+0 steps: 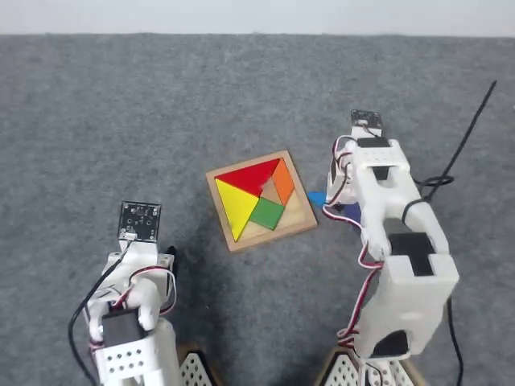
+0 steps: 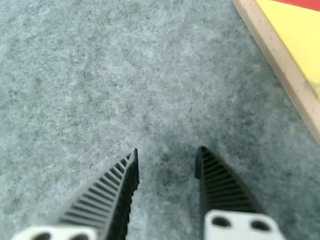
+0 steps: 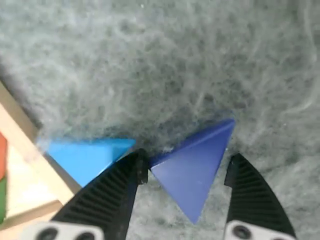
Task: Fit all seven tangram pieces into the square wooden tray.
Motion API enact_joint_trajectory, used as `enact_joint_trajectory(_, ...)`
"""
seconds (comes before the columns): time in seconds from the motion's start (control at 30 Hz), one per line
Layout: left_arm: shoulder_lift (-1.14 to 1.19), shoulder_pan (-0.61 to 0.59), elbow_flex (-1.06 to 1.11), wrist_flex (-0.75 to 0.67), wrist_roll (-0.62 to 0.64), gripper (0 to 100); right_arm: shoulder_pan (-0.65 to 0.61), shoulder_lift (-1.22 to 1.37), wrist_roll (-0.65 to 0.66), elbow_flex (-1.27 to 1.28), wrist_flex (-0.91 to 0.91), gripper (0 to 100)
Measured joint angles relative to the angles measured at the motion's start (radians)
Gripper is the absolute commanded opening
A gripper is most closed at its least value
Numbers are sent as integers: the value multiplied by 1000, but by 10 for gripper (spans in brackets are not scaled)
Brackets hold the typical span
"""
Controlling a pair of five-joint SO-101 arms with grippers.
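Square wooden tray (image 1: pixel 273 238) sits askew near the table's middle. I count four pieces seated flat in it: red triangle (image 1: pixel 251 175), yellow triangle (image 1: pixel 233 206), green square (image 1: pixel 268 213) and orange parallelogram (image 1: pixel 283 181). Light blue triangle (image 3: pixel 87 157) lies flat on the table just off the tray's right edge, with dark blue triangle (image 3: pixel 192 165) close beside it, also flat.

The table (image 1: pixel 121 104) is covered from side to side with a grey, felt-like cloth (image 1: pixel 241 314). The high view shows it as an even, finely speckled grey. The wrist views bring it closer, and there it is a fuzzy mat of tangled fibres, light and dark flecks mixed, with some pale wisps lying loose on top. Along the far edge of the table runs a pale, plain strip (image 1: pixel 257 16), meeting the cloth in a straight line. On the right of the high view, a thin black cable (image 1: pixel 471 129) slants across the cloth, its upper end toward the far right corner.
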Motion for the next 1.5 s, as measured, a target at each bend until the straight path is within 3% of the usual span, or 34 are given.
enact_joint_trajectory(0.17, 0, 0, 0, 0, 0, 190, 12, 11, 0, -21, 21, 100)
enact_joint_trajectory(0.43, 0, 0, 0, 0, 0, 190, 12, -66, 54, -26, 48, 90)
enact_joint_trajectory(0.6, 0, 0, 0, 0, 0, 190, -17, -187, 193, -26, 107, 94)
enact_joint_trajectory(0.7, 0, 0, 0, 0, 0, 190, -77, -241, 388, -26, 141, 91)
enact_joint_trajectory(1.07, 0, 0, 0, 0, 0, 190, -342, -267, 1386, -26, 146, 90)
enact_joint_trajectory(1.23, 0, 0, 0, 0, 0, 190, -434, -267, 1633, -26, 146, 90)
enact_joint_trajectory(1.37, 0, 0, 0, 0, 0, 190, -451, -261, 1789, -26, 149, 89)
enact_joint_trajectory(1.5, 0, 0, 0, 0, 0, 190, -430, -232, 2045, -26, 218, 90)
